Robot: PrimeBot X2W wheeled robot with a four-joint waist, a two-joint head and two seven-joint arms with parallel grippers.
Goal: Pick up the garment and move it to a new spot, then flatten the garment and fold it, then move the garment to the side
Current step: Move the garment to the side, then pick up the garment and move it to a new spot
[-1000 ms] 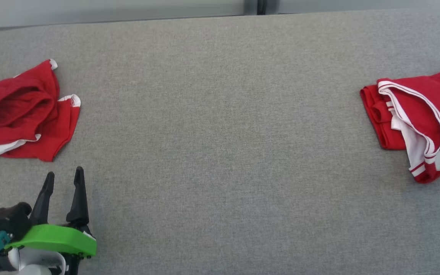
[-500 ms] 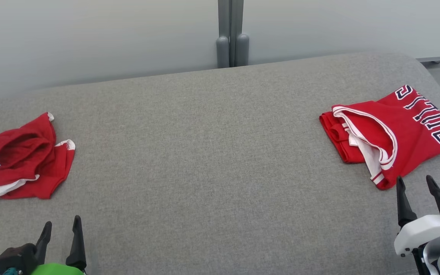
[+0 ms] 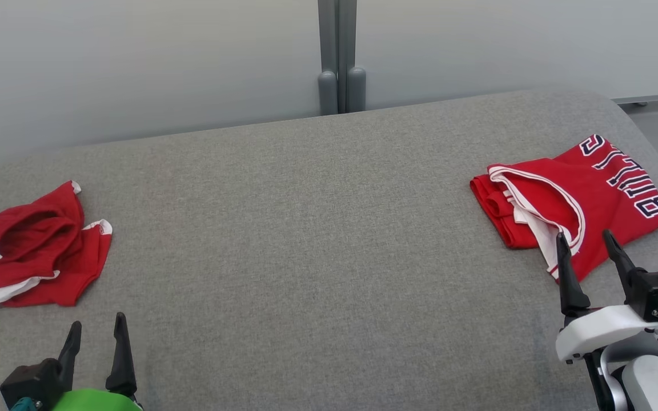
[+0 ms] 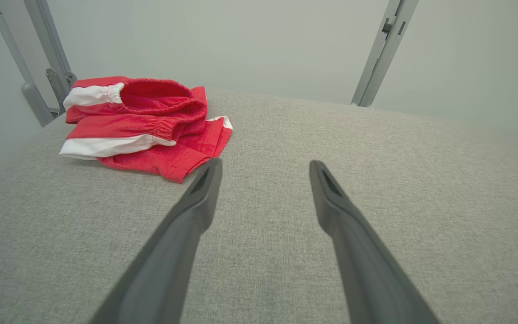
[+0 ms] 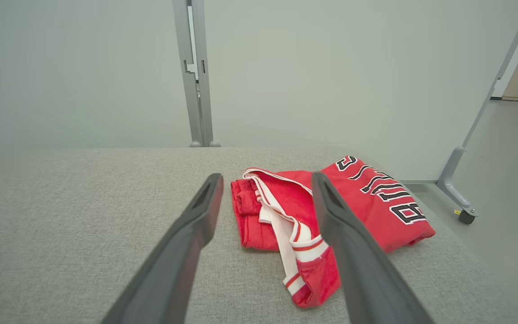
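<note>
The jersey (image 3: 574,211) lies at the right end of the grey surface (image 3: 306,228), near its rounded right edge, folded into a compact bundle. Its shape matches that of a second ago. The whole head view has tipped up, bringing the wall and its grey post (image 3: 337,57) into sight, and that is the camera moving, not the cloth.

What has truly changed is the right gripper (image 3: 584,237). A second ago it stood over the jersey at the view's right edge. It now sits on the near side of the bundle with its fingers apart and nothing between them, the tips just reaching the near hem in the head view. In the right wrist view the jersey (image 5: 376,211) lies just ahead of the spread right gripper (image 5: 266,175), free of it. To my eye this garment is folded, set aside and released.

The bundle's long axis runs left to right, with the right end a little farther away. The white-trimmed opening faces left and the lettered chest is at the right.

Well apart at the far left lie the crumpled shorts (image 3: 32,251). The left gripper (image 3: 97,321) is on their near side, fingers apart and empty, and these unfolded shorts (image 4: 142,130) look likely to be handled next.
</note>
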